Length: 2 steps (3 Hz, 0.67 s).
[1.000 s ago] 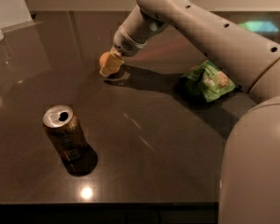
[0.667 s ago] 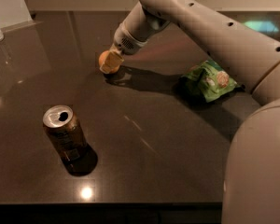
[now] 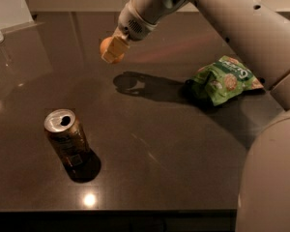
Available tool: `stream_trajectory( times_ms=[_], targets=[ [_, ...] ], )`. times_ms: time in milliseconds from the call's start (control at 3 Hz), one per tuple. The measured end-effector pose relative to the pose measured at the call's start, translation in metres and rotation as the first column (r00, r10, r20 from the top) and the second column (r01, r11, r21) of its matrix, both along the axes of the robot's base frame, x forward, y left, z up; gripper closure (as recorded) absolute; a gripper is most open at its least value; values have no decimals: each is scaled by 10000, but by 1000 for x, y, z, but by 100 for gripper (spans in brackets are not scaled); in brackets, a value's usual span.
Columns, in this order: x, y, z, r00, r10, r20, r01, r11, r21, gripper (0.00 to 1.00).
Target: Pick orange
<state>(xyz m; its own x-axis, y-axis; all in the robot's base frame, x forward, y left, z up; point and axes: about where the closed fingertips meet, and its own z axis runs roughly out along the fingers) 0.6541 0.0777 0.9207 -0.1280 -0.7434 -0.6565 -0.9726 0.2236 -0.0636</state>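
Arm: slants down-left from upper right. Tool: pinching orange, clear of table, beyond can.

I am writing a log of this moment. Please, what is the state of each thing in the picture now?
claw: shut on the orange, above the table.
orange: held in the claw, off the table.
soda can: standing upright, top opened.
green snack bag: lying crumpled on the table.
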Motion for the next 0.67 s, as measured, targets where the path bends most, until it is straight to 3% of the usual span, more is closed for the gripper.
stream_trajectory(
  times_ms=[333,667],
  targets=[
    [-14,-13,74,9970,462,614,-479,9985,251,100],
    [-14,-13,74,9970,464,613,-480,9985,251,100]
  ],
)
